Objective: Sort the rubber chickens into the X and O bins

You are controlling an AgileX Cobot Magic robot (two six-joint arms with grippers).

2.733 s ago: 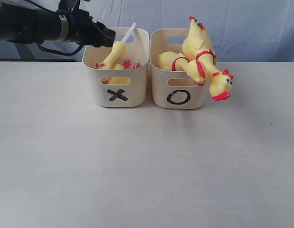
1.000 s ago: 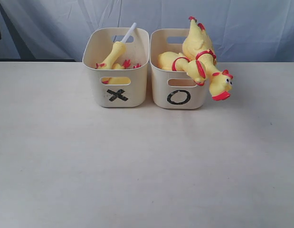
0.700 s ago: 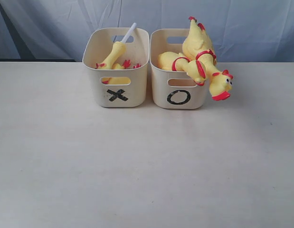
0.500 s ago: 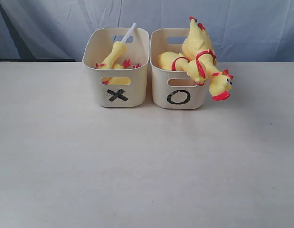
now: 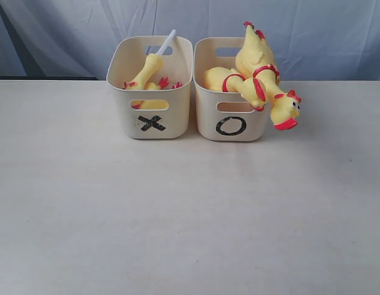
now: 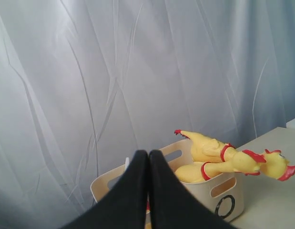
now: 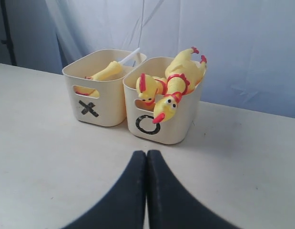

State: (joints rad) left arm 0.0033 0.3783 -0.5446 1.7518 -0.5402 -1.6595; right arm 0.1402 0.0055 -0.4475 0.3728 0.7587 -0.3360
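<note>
Your left claw [image 6: 148, 155] and right claw [image 7: 146, 155] are both closed and empty; two whole chickens [image 5: 256, 58] lie in the O bin [image 5: 206, 115] (both heads overhang the rim).

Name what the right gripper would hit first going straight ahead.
Ahead of the right gripper lies bare table, then probably the front wall of the O bin, or a chicken head hanging over it.

Both grippers sit closed — left gripper [image 6: 148, 157] and right gripper [image 7: 146, 157] each have black fingers pressed flat together, holding nothing.
</note>
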